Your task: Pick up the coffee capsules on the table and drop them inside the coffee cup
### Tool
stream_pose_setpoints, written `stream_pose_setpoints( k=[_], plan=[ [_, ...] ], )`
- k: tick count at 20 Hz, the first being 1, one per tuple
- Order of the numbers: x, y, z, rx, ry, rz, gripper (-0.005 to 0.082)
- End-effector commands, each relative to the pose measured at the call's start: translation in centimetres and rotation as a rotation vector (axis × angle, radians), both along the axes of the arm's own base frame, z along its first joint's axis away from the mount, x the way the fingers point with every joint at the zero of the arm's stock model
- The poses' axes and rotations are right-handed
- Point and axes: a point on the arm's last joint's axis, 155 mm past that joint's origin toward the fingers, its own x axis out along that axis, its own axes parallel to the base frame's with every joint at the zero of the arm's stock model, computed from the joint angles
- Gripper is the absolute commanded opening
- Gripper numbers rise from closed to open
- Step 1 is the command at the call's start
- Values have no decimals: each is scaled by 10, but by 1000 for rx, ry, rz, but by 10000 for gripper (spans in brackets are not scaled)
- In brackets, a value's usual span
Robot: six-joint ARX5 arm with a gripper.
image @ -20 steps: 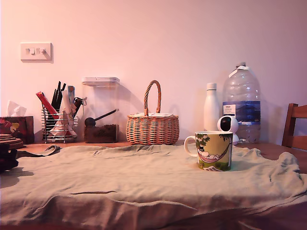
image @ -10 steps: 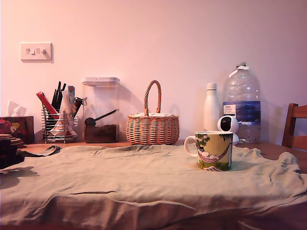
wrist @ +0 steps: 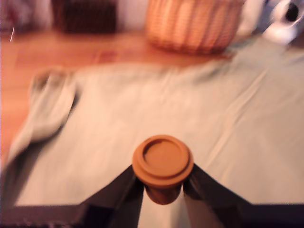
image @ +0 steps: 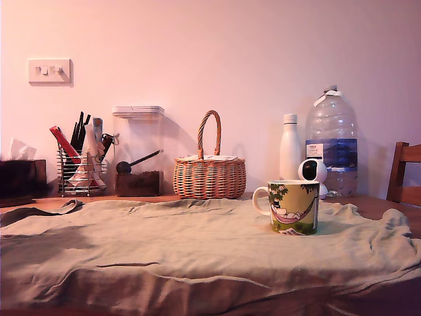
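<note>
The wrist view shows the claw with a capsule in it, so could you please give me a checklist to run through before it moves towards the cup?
1. Capsule held between the claw fingers: ok, one finger on each side, flat rim facing the camera.
2. Capsule clear of the cloth: cannot tell; the wrist view is blurred.
3. Coffee cup upright, mouth open upward: ok.
4. Cup interior free: cannot tell; the exterior view looks from the side.
5. Claw's place relative to the cup: cannot tell; the arm is out of the exterior view.
6. White camera close behind the cup: ok, but allow margin.
</note>
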Motion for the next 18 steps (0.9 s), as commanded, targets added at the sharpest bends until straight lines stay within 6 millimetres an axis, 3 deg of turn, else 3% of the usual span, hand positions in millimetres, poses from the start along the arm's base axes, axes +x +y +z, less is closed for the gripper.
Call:
stream_pose_setpoints(
  k=[1,11,18],
  plan=[
    [-2,-10,15,-2,-20,-24,193],
    [-35,-92,58,49,-17,-207,193],
    [-64,-153,68,60,-7,-322,193]
  ],
)
